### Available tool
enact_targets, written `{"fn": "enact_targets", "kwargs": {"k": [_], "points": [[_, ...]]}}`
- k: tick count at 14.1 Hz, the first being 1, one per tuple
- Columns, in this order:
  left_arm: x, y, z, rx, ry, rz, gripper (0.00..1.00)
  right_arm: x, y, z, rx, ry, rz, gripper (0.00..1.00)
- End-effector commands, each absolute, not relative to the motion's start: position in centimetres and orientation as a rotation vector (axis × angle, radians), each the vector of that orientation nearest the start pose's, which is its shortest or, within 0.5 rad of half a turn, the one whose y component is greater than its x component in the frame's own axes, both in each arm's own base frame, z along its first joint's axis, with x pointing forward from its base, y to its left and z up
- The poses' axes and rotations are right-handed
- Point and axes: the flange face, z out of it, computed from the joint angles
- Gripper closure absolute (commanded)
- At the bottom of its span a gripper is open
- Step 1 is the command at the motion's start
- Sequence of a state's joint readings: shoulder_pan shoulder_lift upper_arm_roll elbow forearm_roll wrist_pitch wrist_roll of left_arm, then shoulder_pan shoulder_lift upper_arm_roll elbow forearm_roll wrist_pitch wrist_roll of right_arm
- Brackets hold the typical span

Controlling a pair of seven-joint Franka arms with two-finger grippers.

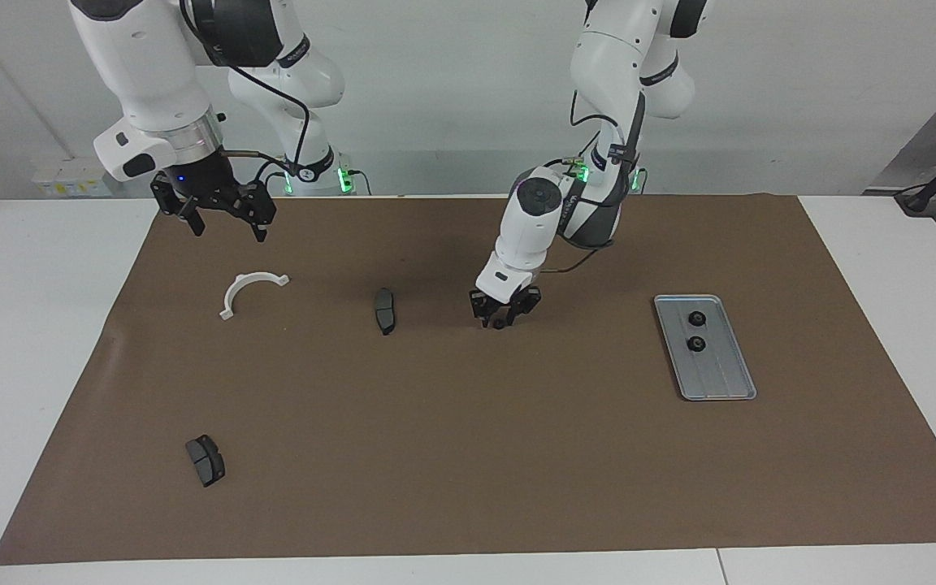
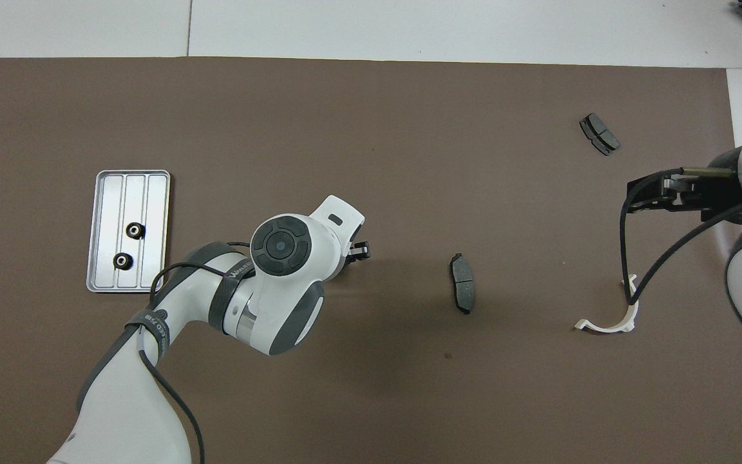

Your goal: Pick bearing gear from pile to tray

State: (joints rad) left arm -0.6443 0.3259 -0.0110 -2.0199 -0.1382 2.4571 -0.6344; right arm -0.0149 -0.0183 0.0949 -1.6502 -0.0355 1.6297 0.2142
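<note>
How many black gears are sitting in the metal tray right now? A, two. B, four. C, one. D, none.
A: two small black gears lie in the tray, one a little nearer the robots than the other, both in its half closer to the robots.

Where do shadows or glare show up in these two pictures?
Facing view: soft, even light, a faint shadow on the brown mat under the left gripper. Overhead view: a blurred dark patch on the mat beside the left arm, and a mild sheen on the tray, its two gears still legible.
</note>
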Motion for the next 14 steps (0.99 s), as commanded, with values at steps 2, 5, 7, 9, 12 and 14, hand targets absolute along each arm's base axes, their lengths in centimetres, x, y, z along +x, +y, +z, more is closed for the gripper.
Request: {"fn": "enact_targets", "kwargs": {"k": [2, 5, 7, 9, 12, 14], "points": [[48.36, -37.11, 29.80, -3.289, -0.162, -0.054, 0.53, 54.39, 4.17, 60.33, -3.153, 0.173, 0.014, 0.00], [48.39, -37.03, 29.68, -3.286, -0.164, -0.049, 0.59, 54.40, 4.18, 60.27, -3.151, 0.176, 0.014, 0.00], [48.38, -37.02, 29.66, -3.286, -0.164, -0.046, 0.62, 54.39, 4.18, 60.27, -3.151, 0.169, 0.014, 0.00], [48.43, -36.94, 29.57, -3.284, -0.167, -0.045, 0.63, 54.42, 4.27, 60.30, -3.151, 0.166, 0.010, 0.00], [48.45, -36.86, 29.54, -3.283, -0.169, -0.041, 0.65, 54.47, 4.19, 60.40, -3.150, 0.169, 0.002, 0.00], [48.50, -36.77, 29.52, -3.282, -0.174, -0.039, 0.67, 54.53, 4.19, 60.40, -3.150, 0.171, 0.000, 0.00]]}}
